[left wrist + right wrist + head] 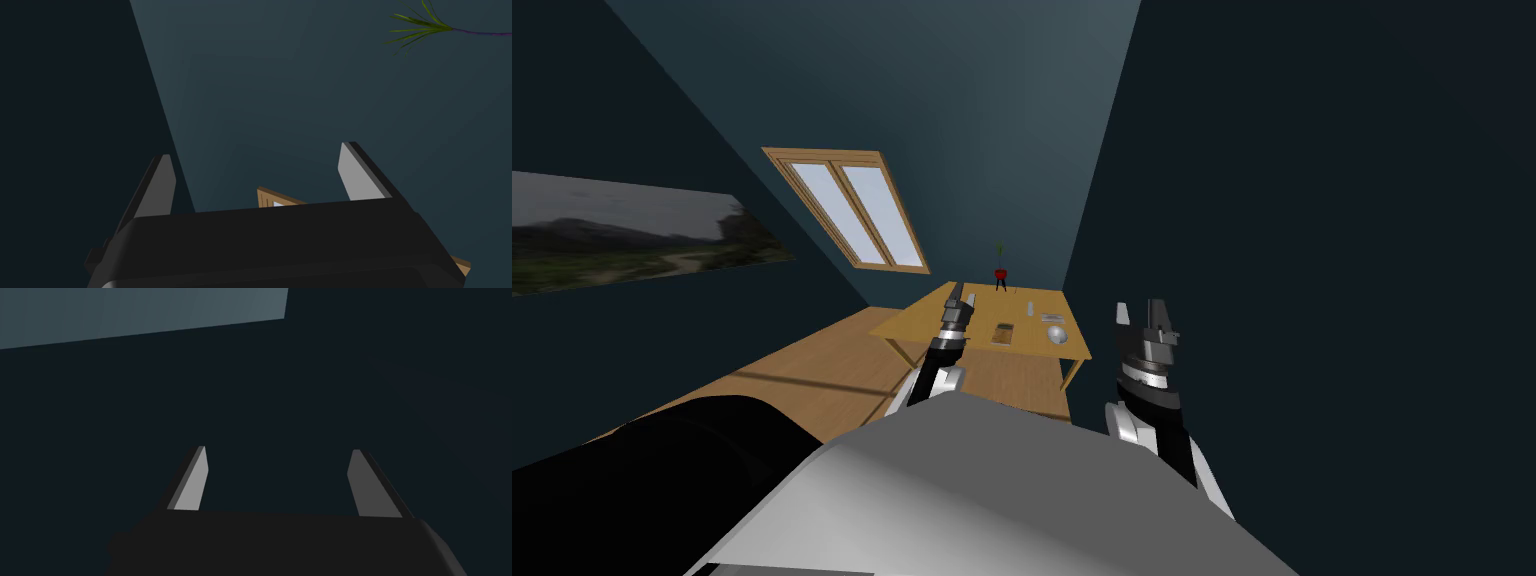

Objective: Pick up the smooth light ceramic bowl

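Facing: a wooden bench, small at the centre of the head frame, in front of the corner where two dark teal walls meet.
Task item: bowl, pale grey and smooth, sitting on the bench top near its right edge. Nothing touches it.
Other bench items: a flat brown object lies left of the bowl and apart from it. A small pale upright object stands above the gap between them. A flat grey object lies just above the bowl in the frame. I cannot tell what these three are.
Plant: red pot on a dark stand with a thin green stem, at the bench's far edge. I cannot tell whether it stands on the top or behind it.
Window: two pale panes in a wooden frame, upper left of centre.
Wall picture: landscape, at the left edge.
Floor: wood planks, left of the bench.
Left hand: left hand is raised and overlaps the bench's left part in the head frame, well left of the bowl. In its wrist frame the fingers stand wide apart with nothing between them, so it is released.
Right hand: right hand is raised right of the bench, against the dark wall, apart from the bowl. Its fingers are likewise parted and empty, so it is released.
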